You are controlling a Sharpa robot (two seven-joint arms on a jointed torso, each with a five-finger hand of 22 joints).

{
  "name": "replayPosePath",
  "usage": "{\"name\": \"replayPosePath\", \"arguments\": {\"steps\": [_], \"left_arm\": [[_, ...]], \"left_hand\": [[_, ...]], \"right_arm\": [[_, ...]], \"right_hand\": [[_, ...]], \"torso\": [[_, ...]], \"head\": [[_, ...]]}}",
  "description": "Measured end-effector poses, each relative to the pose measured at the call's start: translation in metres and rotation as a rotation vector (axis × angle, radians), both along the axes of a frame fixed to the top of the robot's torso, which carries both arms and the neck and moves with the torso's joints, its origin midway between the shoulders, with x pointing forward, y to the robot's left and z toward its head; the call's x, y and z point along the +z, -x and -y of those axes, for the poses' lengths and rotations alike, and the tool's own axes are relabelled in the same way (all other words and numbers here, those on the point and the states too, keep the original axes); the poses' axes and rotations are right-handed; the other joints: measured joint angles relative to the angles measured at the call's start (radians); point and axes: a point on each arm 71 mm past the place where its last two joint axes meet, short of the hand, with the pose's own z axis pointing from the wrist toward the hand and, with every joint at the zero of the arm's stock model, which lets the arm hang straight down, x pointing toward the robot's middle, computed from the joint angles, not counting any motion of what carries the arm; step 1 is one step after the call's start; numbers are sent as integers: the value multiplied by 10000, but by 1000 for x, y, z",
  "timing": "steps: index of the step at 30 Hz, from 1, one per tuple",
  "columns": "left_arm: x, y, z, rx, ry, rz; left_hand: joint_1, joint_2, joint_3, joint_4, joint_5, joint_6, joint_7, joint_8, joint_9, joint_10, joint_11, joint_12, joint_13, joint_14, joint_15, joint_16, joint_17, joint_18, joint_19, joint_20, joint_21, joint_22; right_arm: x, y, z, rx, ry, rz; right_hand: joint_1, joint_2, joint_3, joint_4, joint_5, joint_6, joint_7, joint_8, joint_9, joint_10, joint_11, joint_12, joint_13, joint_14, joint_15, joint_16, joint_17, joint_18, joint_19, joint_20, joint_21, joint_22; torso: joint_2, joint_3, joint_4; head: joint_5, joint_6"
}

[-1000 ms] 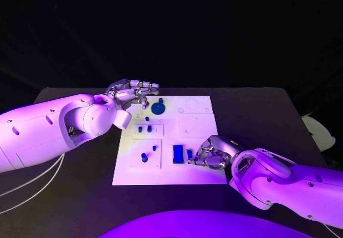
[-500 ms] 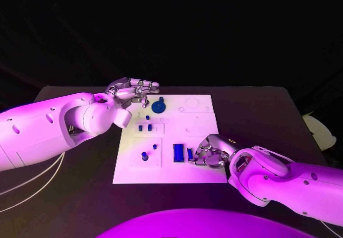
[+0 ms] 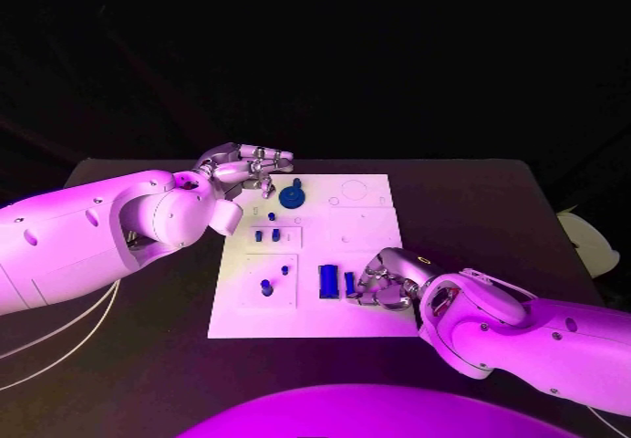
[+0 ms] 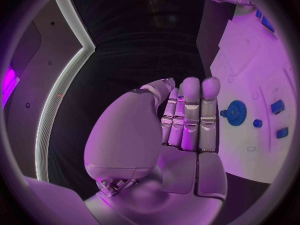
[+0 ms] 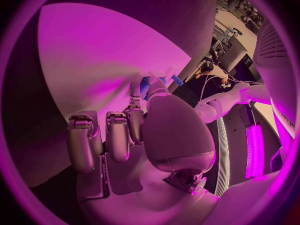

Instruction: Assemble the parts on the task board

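Head view: flat white task board point(image 3: 368, 321), toothed blue gear point(image 3: 292, 197), rectangular block point(image 3: 327, 282).

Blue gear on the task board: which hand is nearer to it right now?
Left. The left hand sits just beside the blue gear at the task board's far edge. The right hand is at the board's near end, by the long blue blocks.

The task board point(image 3: 362, 319) looks like smooth matt plastic. The parts, such as the gear point(image 3: 291, 196) beside the left hand's fingers point(image 3: 263, 164), are glossy plastic. Both hands' fingers are polished metal; the counter point(image 3: 131, 365) is matt and dark.
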Motion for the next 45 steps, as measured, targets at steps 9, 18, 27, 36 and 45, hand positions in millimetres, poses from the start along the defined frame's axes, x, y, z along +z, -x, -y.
{"name": "replayPosePath", "arguments": {"steps": [9,18,27,36,45], "left_arm": [[0,0,0,10,-7,-2],[0,0,-1,14,-12,-5],[0,0,-1,23,-20,-3],[0,0,-1,22,-25,1],[0,0,-2,24,-30,5]], "left_hand": [[0,0,0,0,0,0,0,0,0,0,0,0,0,0,0,0,0,0,0,0,0,0],[0,0,0,0,0,0,0,0,1,1,0,39,0,0,0,0,1,0,0,0,0,-5],[0,0,0,0,0,0,0,0,1,1,0,40,0,0,0,0,1,0,0,0,0,-10],[0,0,0,0,0,0,0,0,2,1,0,40,0,0,0,0,2,1,0,0,0,-9],[0,0,0,0,0,0,0,0,2,1,0,40,0,0,0,0,2,0,0,0,0,-9]], "right_arm": [[-1,-1,-1,12,4,1],[0,0,0,12,-7,-33],[4,4,3,67,-188,-95],[5,1,8,41,-313,-51],[3,-5,9,-46,-292,47]], "right_hand": [[-198,102,-35,53,-123,0,0,0,10,-1,0,41,38,0,0,0,-1,0,0,0,0,-1],[-170,74,-72,15,-128,0,0,0,27,-2,1,-6,133,0,0,0,-1,0,0,0,0,-2],[-396,-266,-384,118,-762,-32,32,40,52,0,1,-173,63,0,-1,0,-1,0,0,0,0,-4],[-610,-114,-422,107,-746,-32,32,40,62,-1,0,-171,4,0,-2,0,7,0,0,0,0,-4],[-359,137,-392,46,-313,-32,32,40,83,-21,20,-62,39,0,-1,-1,6,0,0,0,0,-5]], "torso": [[3,-13,1],[-1,-15,-5],[-2,-13,-11],[3,-11,-11],[4,-11,-5]], "head": [[20,-8],[17,-20],[15,7],[9,5],[15,-10]]}}
